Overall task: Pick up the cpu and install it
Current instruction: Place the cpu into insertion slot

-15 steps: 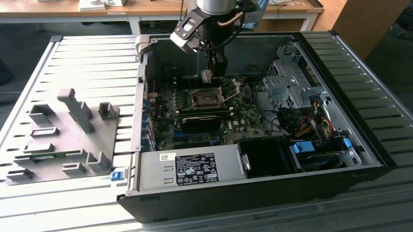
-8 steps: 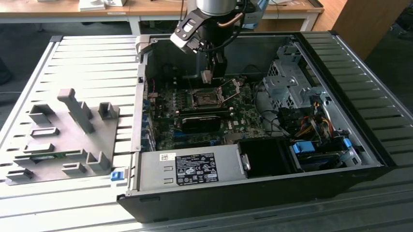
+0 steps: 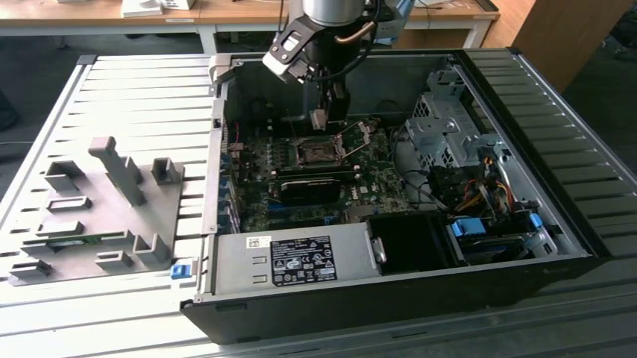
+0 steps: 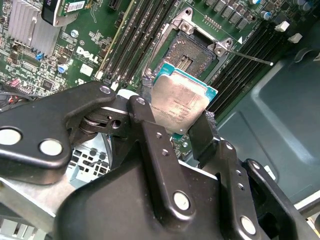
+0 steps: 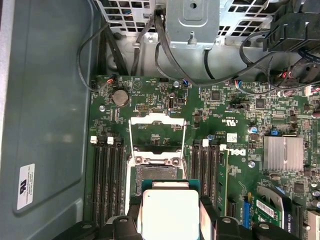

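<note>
Second wrist view: your black gripper [image 4: 176,122] pinches the flat, square, silvery-topped cpu [image 4: 180,100] between its jaws. The cpu hangs tilted, close above the open metal-framed socket [image 4: 192,57].

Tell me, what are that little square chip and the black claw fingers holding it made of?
The cpu, clamped in the gripper, seems to have a dull silvery metal top with a soft sheen over a teal-green board edge. The fingers look matte black, metal or hard plastic; shiny rivets join them.

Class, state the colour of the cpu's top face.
Silvery grey, with a teal-green rim around it; the cpu shows best in the second wrist view.
</note>
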